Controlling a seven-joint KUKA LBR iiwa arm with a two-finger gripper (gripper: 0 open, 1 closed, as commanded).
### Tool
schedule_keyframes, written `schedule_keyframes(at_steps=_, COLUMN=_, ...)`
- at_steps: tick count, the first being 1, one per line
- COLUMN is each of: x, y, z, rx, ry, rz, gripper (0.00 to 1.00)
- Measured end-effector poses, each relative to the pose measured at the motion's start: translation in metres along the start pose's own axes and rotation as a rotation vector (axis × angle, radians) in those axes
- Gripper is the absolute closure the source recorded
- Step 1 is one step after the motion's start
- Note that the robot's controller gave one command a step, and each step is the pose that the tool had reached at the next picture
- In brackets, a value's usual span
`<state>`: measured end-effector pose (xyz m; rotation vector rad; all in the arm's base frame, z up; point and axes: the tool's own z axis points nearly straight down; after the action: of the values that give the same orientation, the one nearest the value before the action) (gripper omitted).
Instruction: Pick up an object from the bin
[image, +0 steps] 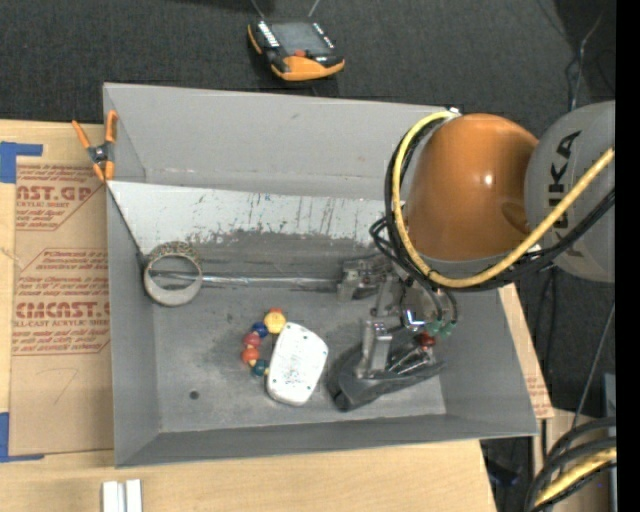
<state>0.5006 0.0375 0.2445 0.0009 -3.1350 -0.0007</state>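
My gripper (381, 348) hangs low in the right part of the bin, beneath the arm's orange cover. It is directly over, and looks to be touching, a dark grey flat object (352, 390) that lies on the floor near the front wall. A white rounded pad-like thing (296, 366) lies just left of that dark object. A small string of coloured beads (259, 341), yellow, orange, red and blue, rests against the white thing's left side.
A metal ring with a long thin handle (172, 278) lies along the back left of the floor, its handle running right toward the gripper. The arm and its cables cover the bin's right back corner.
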Motion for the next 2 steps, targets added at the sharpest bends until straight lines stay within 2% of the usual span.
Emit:
schedule_keyframes(at_steps=1, x=-0.001, y=0.000, z=-0.005, rx=-0.001, ry=-0.008, rz=0.000, gripper=0.00)
schedule_keyframes(at_steps=2, x=-0.014, y=-0.062, z=0.098, rx=0.001, ry=-0.010, rz=-0.207, gripper=0.00)
